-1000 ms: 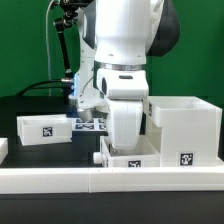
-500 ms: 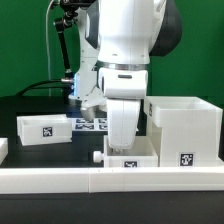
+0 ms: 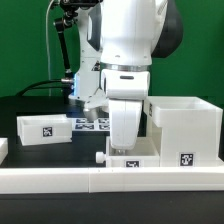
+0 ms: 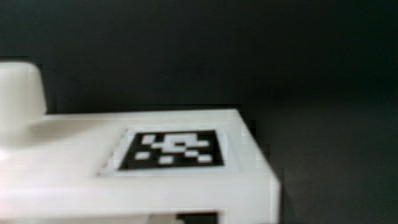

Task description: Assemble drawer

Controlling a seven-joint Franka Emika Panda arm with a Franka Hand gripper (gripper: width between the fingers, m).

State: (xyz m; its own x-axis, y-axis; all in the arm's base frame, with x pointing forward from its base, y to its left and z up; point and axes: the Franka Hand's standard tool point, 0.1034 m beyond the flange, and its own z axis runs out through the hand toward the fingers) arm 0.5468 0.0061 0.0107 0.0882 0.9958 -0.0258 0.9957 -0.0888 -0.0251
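The drawer's large white casing (image 3: pixel 186 128) stands at the exterior view's right, with a tag on its front. One small tray (image 3: pixel 45 129) lies at the left. A second small tray (image 3: pixel 146 157) lies just left of the casing, against the front rail. My gripper (image 3: pixel 127 148) hangs straight down onto this tray, and the hand hides its fingers. In the wrist view, the tray's tagged white face (image 4: pixel 178 150) fills the lower part and the tray's round knob shows beside it. No fingertips show clearly there.
The marker board (image 3: pixel 92 124) lies on the black table behind the trays. A long low white rail (image 3: pixel 60 180) runs along the front edge. A black stand with cables (image 3: pixel 66 50) rises at the back left.
The hand has shifted very slightly toward the exterior view's right over the middle tray. The middle tray has moved with it; the left tray and the casing have stayed in place.
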